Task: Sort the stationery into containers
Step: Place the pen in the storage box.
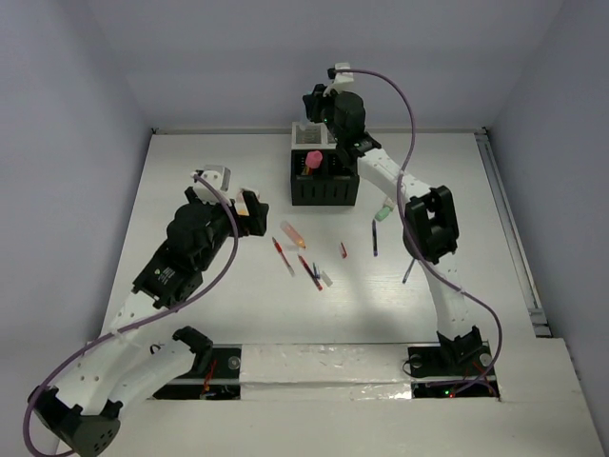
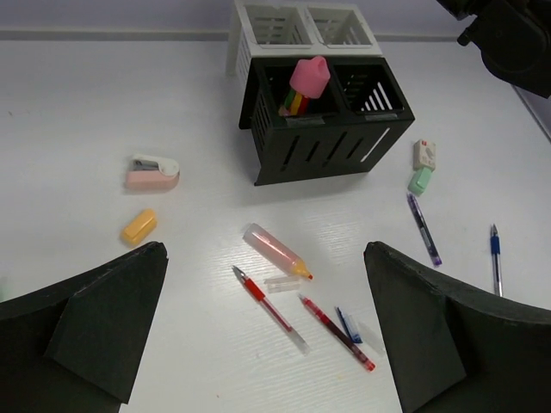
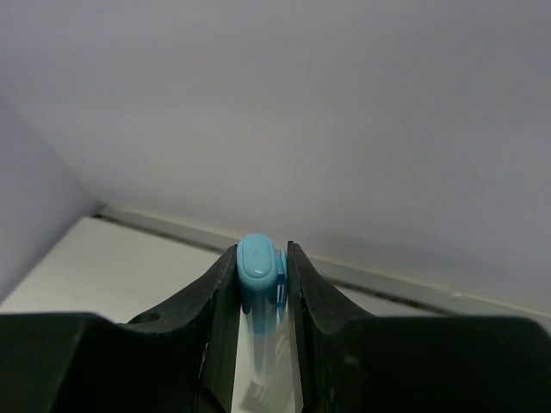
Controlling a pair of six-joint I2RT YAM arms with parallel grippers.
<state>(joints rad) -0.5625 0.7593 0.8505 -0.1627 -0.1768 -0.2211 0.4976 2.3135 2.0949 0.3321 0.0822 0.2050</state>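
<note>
The joined containers stand at the back: a black box (image 1: 324,181) (image 2: 327,138) with a white box (image 1: 309,135) (image 2: 301,26) behind it. A pink marker (image 2: 308,77) stands in the black box's left compartment. My right gripper (image 1: 318,99) (image 3: 263,251) hovers over the boxes, shut on a light blue marker (image 3: 258,267). My left gripper (image 1: 228,202) (image 2: 267,327) is open and empty above two red pens (image 2: 267,305) (image 2: 336,331), an orange-tipped marker (image 2: 275,249) and a blue cap (image 2: 349,325).
A pink stapler (image 2: 152,172) and a short orange piece (image 2: 138,226) lie left of the boxes. A dark blue pen (image 2: 423,228), a blue pen (image 2: 495,258) and small green and white bits (image 2: 422,168) lie on the right. Walls enclose the table.
</note>
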